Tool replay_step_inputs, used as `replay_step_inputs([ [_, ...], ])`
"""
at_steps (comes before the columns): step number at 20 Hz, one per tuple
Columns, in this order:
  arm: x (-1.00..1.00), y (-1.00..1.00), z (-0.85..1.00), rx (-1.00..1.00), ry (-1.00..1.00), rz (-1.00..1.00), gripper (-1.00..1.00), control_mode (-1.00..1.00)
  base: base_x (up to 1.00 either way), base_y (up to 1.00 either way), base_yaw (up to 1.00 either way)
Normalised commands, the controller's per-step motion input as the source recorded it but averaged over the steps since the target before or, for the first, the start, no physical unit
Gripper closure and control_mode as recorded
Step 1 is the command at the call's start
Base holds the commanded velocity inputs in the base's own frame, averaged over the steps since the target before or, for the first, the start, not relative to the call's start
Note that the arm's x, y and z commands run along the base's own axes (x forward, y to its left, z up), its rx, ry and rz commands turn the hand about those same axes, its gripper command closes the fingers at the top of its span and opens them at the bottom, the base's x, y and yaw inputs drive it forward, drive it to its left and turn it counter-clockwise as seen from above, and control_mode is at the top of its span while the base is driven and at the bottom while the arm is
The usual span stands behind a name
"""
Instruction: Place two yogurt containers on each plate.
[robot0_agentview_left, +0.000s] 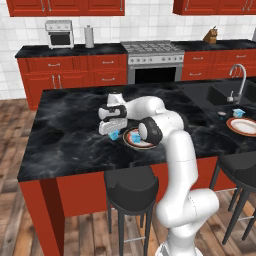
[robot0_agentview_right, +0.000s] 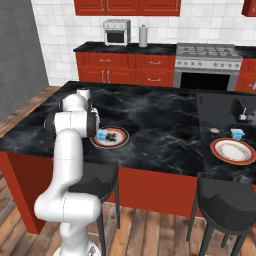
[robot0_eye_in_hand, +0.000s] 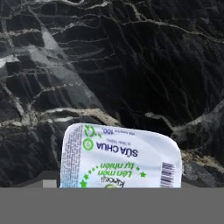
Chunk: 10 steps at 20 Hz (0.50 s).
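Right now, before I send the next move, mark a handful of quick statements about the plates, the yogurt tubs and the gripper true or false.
1. A yogurt container sits right at the gripper, its white printed lid facing the hand camera. True.
2. The near plate lies on the black marble island. True.
3. The far plate already carries two tubs. False: its face is bare; a blue tub and a dark round tub stand on the counter beside it.
4. The near plate has no tub on it. False: a blue tub rests at its left edge.
5. The far plate lies in the sink. False: it lies on the counter in front of the sink.
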Motion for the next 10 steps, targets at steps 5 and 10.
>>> replay_step_inputs([
  [5, 0.0, -0.02, 0.08, 0.0, 0.0, 0.0, 1.0, -1.0, 0.0, 0.0, 0.0],
  [10, -0.21, -0.53, 0.81, 0.1, 0.0, -0.02, 1.0, -1.0, 0.0, 0.0, 0.0],
])
